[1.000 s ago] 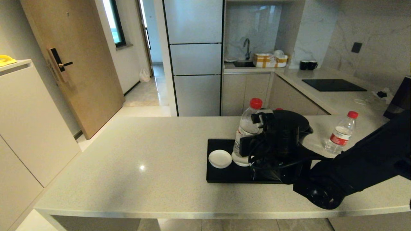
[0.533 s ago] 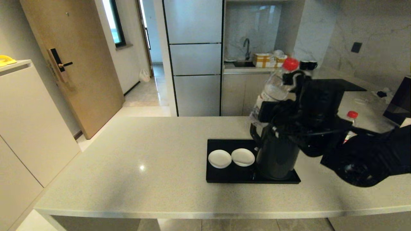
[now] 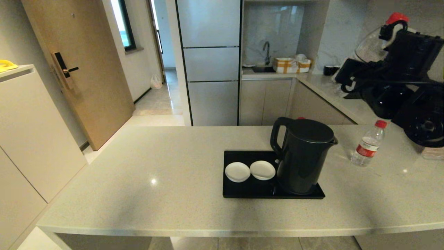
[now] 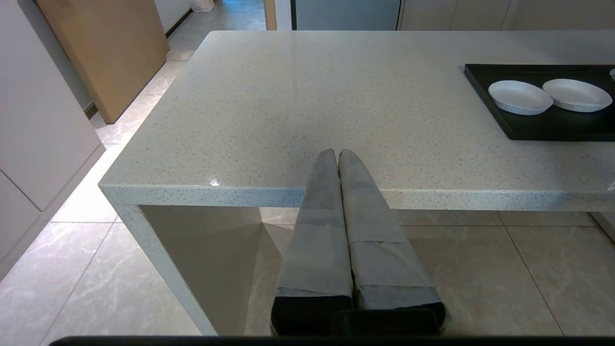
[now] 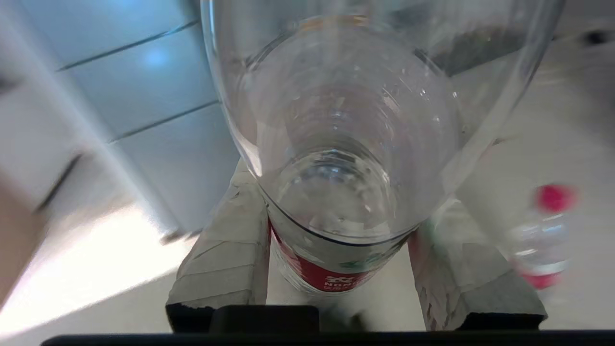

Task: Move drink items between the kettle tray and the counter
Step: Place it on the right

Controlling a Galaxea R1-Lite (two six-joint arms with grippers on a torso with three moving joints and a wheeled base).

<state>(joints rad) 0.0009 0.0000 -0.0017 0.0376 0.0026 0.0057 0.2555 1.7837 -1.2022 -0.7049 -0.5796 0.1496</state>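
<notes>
High above the surface's far right corner, the right tool (image 3: 376,52) holds one water bottle (image 3: 373,47) in the air, its fingers (image 5: 226,259) clamped on either side of the labelled body, the red cap uppermost and the bottle tilted. The right wrist view looks along that bottle (image 5: 336,158), clear and with a red label band low between the two pads.

The second bottle (image 3: 367,144) stands upright on the surface (image 3: 156,163), near the right edge and just to the right of the black kettle (image 3: 301,156), apart from it. The kettle sits on the right end of the kettle tray (image 3: 242,191), which lies toward the near edge, right of the middle. Two white coasters (image 3: 249,171) lie side by side on the tray's left half, touching or nearly so, both bare.

The left tool (image 4: 338,156) hangs just off the near edge toward the left corner, its two fingers pressed together and holding nothing, well apart from the tray (image 4: 528,129).
</notes>
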